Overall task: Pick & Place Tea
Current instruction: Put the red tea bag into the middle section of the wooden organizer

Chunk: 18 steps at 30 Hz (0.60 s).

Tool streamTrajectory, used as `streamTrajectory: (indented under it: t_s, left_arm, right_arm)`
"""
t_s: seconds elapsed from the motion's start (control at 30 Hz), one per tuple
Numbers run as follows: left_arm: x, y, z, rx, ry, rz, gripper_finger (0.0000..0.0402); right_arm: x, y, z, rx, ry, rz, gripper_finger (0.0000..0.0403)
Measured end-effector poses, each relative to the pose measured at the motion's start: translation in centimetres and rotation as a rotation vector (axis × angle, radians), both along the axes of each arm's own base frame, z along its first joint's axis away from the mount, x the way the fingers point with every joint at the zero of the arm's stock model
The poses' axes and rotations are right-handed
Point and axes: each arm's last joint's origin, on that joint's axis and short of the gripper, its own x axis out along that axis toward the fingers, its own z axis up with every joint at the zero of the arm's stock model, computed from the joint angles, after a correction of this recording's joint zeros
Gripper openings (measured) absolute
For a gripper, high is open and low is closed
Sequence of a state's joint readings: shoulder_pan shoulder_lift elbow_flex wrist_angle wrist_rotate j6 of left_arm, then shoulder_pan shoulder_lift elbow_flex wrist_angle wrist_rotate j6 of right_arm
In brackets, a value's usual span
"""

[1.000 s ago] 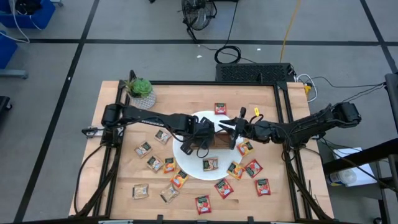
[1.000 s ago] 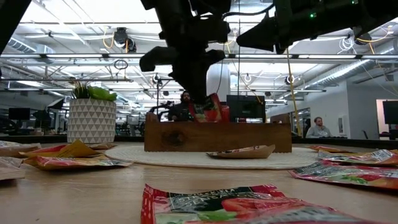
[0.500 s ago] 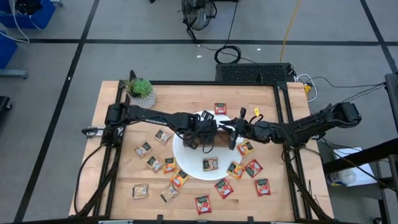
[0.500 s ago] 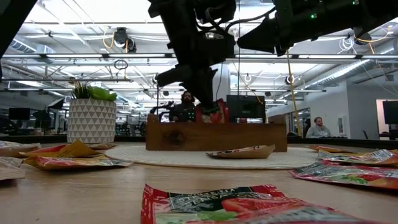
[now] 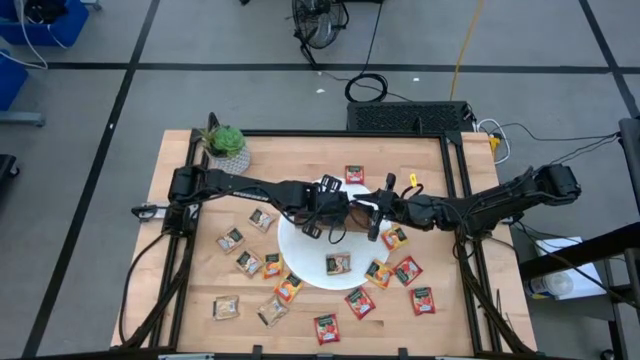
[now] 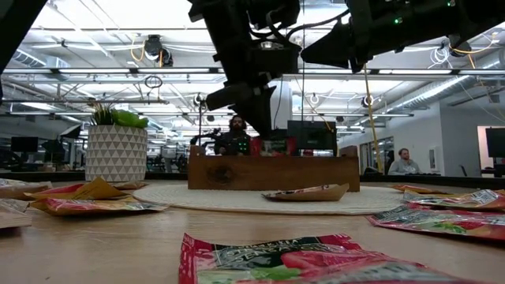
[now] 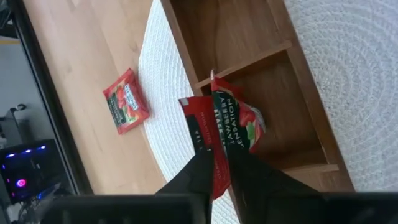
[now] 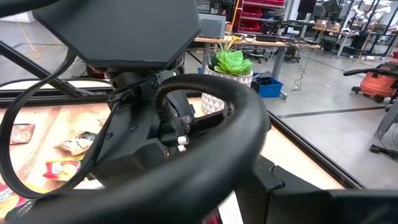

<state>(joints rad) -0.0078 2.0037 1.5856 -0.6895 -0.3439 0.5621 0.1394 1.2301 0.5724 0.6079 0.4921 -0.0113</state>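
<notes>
One red sachet [image 7: 230,121] lowered into tray [image 7: 261,81] (jaws loosening).

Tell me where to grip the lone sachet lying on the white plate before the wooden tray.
Probably pinch the sachet at its upturned end, toward the right arm, coming from above: the rest lies flat on the plate, offering no edge.

red sachet with dark label band [image 7: 233,124]: red, black strip with white lettering, a touch of green, centre of the left wrist view
second red sachet [image 7: 126,109]: red with a pale label, left of frame
brown wooden tray [image 7: 267,81]: mid-brown, plain grain
round white woven mat [image 7: 360,81]: white, ringed weave
light wooden counter [image 5: 440,160]: pale blond planks
potted green plant [image 6: 115,150]: green leaves; white pot with grey triangle pattern
scattered sachets [image 5: 421,299]: red, orange-yellow, beige
</notes>
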Motion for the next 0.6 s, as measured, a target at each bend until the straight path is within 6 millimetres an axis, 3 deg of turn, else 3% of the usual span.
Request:
streamTrajectory:
  t_s: [0.27,0.4,0.47,0.6]
  left_arm:
    - [-0.1,0.0,0.3,0.210,0.017,0.042,0.0065]
    - [-0.4,-0.1,1.5,0.257,-0.030,0.086,0.0057]
    - [-0.7,-0.3,2.2,0.185,-0.050,0.067,0.0047]
    - [-1.1,-1.4,2.9,-0.190,-0.057,-0.087,0.0008]
  right_arm:
    - [0.0,0.0,0.0,0.000,0.000,0.000,0.0052]
    - [0.0,0.0,0.0,0.000,0.000,0.001,0.0052]
    - [0.0,0.0,0.0,0.000,0.000,0.000,0.0052]
    - [-0.1,0.0,0.1,-0.001,-0.001,0.002,0.0052]
